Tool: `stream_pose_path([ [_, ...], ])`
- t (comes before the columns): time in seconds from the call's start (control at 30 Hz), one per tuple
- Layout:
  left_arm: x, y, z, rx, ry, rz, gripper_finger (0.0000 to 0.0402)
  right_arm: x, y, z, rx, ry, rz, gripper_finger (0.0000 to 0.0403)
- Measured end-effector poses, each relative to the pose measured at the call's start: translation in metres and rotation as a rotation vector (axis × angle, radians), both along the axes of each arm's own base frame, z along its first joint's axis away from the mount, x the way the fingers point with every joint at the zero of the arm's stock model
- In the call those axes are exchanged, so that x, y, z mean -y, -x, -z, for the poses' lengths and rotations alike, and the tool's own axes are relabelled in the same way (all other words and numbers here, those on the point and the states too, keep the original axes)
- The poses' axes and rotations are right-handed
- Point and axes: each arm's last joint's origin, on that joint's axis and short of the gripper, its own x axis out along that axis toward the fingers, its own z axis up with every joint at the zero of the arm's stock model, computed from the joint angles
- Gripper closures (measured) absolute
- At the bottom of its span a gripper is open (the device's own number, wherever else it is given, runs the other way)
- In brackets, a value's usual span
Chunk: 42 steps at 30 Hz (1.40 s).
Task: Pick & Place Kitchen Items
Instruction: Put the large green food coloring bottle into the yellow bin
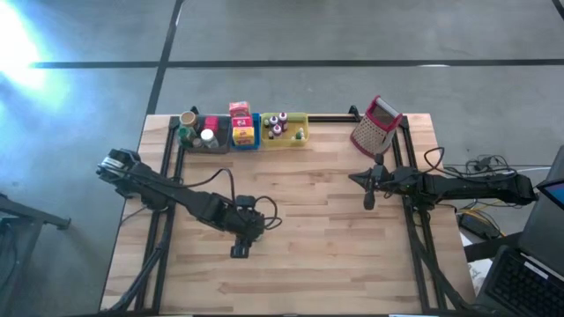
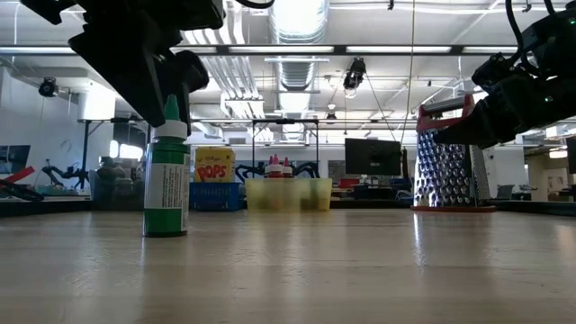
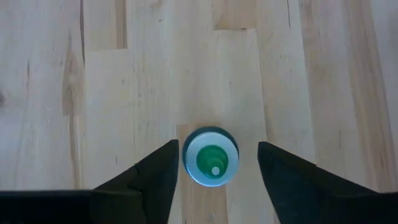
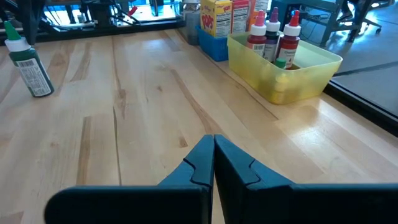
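A small bottle with a green cap (image 2: 166, 180) stands upright on its base on the wooden table, left of the middle and toward the near edge. My left gripper (image 3: 217, 165) points steeply down over it, open. Its two fingers stand on either side of the bottle's cap (image 3: 211, 158) with a gap at each side. In the high view the gripper (image 1: 240, 249) hides the bottle. My right gripper (image 4: 214, 155) waits shut and bare above the table's right half (image 1: 361, 180). More kitchen items fill the trays at the far edge.
A grey tray (image 1: 204, 134), a blue tray (image 1: 244, 136) with red and yellow boxes and a yellow tray (image 1: 284, 129) with red-capped bottles (image 4: 273, 34) line the far edge. A metal grater with a red handle (image 1: 377, 125) stands far right. Bare wood lies between the arms.
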Motion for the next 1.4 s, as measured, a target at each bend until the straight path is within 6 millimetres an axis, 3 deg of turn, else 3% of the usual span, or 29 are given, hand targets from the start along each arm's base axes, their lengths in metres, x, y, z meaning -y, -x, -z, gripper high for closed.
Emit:
stream_pose_path([
  [0.7, -0.001, -0.004, 0.007, -0.012, -0.032, 0.013, 0.0274, 0.000, 0.000, 0.000, 0.000, 0.000, 0.000, 0.0394],
  [1.0, -0.003, -0.003, 0.003, 0.001, -0.063, 0.048, 0.0272, 0.000, 0.000, 0.000, 0.000, 0.000, 0.000, 0.0394],
  [1.1, -0.009, -0.007, -0.009, 0.049, -0.104, 0.045, 0.0275, 0.000, 0.000, 0.000, 0.000, 0.000, 0.000, 0.0394],
  [1.2, -0.021, -0.013, -0.028, 0.143, -0.256, -0.024, 0.0275, 0.000, 0.000, 0.000, 0.000, 0.000, 0.000, 0.0394],
  [1.3, -0.037, -0.022, -0.045, 0.225, -0.429, -0.118, 0.0275, 0.000, 0.000, 0.000, -0.001, 0.000, 0.000, 0.0394],
  [1.4, -0.059, -0.033, -0.061, 0.294, -0.453, -0.185, 0.0276, 0.000, 0.000, 0.000, 0.000, 0.000, 0.000, 0.0394],
])
